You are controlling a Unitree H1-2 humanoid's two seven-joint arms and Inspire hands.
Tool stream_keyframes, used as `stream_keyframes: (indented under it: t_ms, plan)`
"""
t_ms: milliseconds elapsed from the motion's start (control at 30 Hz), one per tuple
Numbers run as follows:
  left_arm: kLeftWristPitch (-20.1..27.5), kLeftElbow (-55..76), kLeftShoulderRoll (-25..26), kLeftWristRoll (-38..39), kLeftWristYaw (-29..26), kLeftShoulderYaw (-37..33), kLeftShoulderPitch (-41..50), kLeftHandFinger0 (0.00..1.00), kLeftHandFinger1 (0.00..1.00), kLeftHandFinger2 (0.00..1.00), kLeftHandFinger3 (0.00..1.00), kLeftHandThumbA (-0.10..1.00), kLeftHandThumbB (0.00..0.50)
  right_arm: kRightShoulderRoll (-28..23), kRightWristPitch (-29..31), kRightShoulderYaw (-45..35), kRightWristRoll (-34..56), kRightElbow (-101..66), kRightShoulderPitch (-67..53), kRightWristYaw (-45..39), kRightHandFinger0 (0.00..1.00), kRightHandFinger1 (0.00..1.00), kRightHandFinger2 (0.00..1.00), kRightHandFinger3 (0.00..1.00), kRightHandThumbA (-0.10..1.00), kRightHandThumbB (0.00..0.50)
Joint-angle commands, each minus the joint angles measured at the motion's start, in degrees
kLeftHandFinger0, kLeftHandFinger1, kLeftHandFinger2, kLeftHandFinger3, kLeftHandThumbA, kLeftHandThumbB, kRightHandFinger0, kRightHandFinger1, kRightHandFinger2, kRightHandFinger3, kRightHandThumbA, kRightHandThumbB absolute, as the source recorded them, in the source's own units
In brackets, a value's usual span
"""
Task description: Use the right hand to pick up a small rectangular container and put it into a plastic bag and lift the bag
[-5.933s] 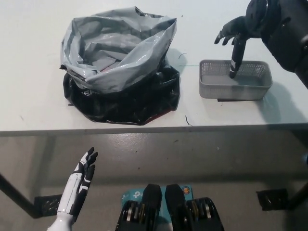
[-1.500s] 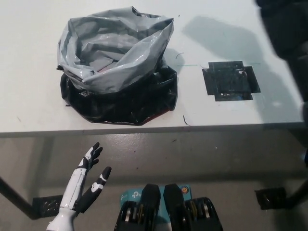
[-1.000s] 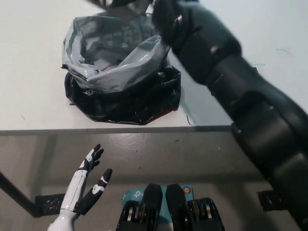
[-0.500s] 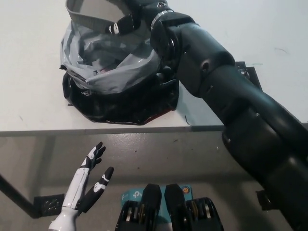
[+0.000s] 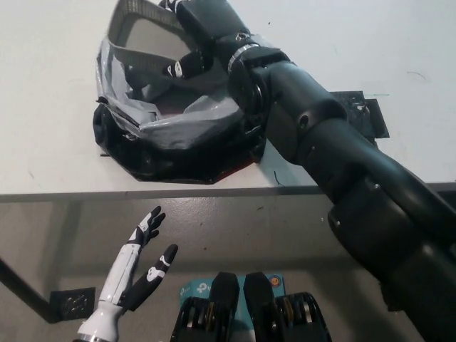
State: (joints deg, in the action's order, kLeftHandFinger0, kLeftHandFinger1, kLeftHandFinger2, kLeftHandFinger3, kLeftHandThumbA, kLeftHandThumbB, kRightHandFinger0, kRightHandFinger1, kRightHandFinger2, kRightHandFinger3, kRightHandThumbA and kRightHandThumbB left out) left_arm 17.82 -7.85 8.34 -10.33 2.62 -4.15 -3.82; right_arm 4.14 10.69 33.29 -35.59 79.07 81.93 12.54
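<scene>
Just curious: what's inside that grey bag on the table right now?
The grey container is tipped into the bag, held by the black right hand. The bag's bottom is hidden beneath them. The white left hand waits in front of the table.

Lighting even and bright from overhead. The white matte table top (image 5: 50,107) is near overexposed, with little surface detail. The crumpled grey-and-black plastic bag (image 5: 167,139) carries soft specular glare on its folds. Shadows are faint. The black right arm (image 5: 335,164) reads dark, low in detail. Focus is acceptable throughout; the floor below is dimmer.
</scene>
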Motion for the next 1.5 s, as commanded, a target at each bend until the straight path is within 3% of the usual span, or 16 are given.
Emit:
stream_keyframes:
  t_ms: [0, 67, 100, 133, 167, 300, 500, 800, 1167, 1267, 1333, 1467]
  plan:
    - [0.46, 1.92, 0.91, 0.22, 0.79, -0.20, -1.29, 1.00, 1.00, 1.00, 1.00, 0.79, 0.222, 0.06, -0.10, -0.14, 0.49, 0.19, 4.23, -5.76, 0.34, 0.51, 0.77, 0.64, 0.06, 0.266]
    - [-0.15, 2.19, 1.00, -0.30, 0.86, -0.33, -1.37, 1.00, 1.00, 1.00, 1.00, 0.81, 0.240, -0.05, -2.27, -1.22, 2.05, 0.78, 4.89, -12.93, 0.65, 0.76, 0.94, 1.00, 0.32, 0.374]
    - [-0.45, 2.37, 0.92, -0.42, 0.85, -0.35, -1.39, 1.00, 1.00, 1.00, 1.00, 0.82, 0.241, -0.12, -3.95, -1.49, 2.49, 1.04, 5.37, -16.69, 0.86, 0.97, 1.00, 1.00, 0.43, 0.411]
    - [-0.58, 2.50, 0.88, -0.38, 0.87, -0.36, -1.38, 1.00, 1.00, 1.00, 1.00, 0.82, 0.240, -0.16, -4.89, -1.36, 2.33, 1.12, 5.64, -18.53, 0.93, 1.00, 1.00, 1.00, 0.45, 0.428]
    - [-0.87, 2.68, 0.89, -0.45, 0.89, -0.36, -1.33, 1.00, 1.00, 1.00, 1.00, 0.82, 0.241, -0.14, -6.20, -1.45, 2.45, 1.37, 5.94, -20.64, 1.00, 1.00, 1.00, 1.00, 0.55, 0.476]
    - [-0.65, 2.52, 1.04, -0.06, 0.86, -0.06, -2.26, 1.00, 1.00, 1.00, 1.00, 0.80, 0.225, -0.57, -10.85, -1.41, 2.50, 2.20, 7.75, -28.41, 1.00, 1.00, 1.00, 1.00, 0.76, 0.500]
    - [-0.11, 1.76, 1.11, -0.35, 0.57, 0.04, -3.04, 1.00, 1.00, 1.00, 1.00, 0.82, 0.223, -2.32, -10.84, -0.47, 1.54, 2.00, 9.14, -33.83, 1.00, 1.00, 1.00, 1.00, 0.91, 0.500]
    - [-0.01, 0.88, 0.97, 0.36, 0.83, 0.10, -3.73, 1.00, 1.00, 1.00, 1.00, 0.82, 0.233, -3.82, -11.00, -1.51, 2.11, 0.64, 9.63, -34.53, 1.00, 1.00, 1.00, 1.00, 0.91, 0.500]
    - [-0.08, 0.60, 1.34, -0.52, 0.57, 0.11, -4.02, 1.00, 1.00, 1.00, 1.00, 0.85, 0.243, -7.70, -5.26, -9.75, 6.53, -6.89, 15.23, -27.06, 1.00, 1.00, 1.00, 1.00, 1.00, 0.500]
    - [-0.21, 0.82, 1.32, -0.53, 0.71, -0.01, -3.86, 1.00, 1.00, 1.00, 1.00, 0.84, 0.239, -9.15, -4.14, -13.85, 9.58, -10.98, 16.65, -27.50, 1.00, 1.00, 1.00, 1.00, 1.00, 0.491]
    - [-0.47, 1.03, 1.11, -1.04, 0.56, -0.17, -3.67, 1.00, 1.00, 1.00, 1.00, 0.85, 0.242, -9.96, -4.46, -16.47, 11.65, -14.23, 15.90, -28.86, 1.00, 1.00, 1.00, 1.00, 1.00, 0.454]
    - [-0.82, 1.32, 1.05, -0.68, 0.78, -0.09, -3.67, 1.00, 1.00, 1.00, 1.00, 0.84, 0.241, -11.23, -7.24, -19.08, 14.16, -19.10, 14.37, -35.44, 1.00, 1.00, 1.00, 1.00, 1.00, 0.499]
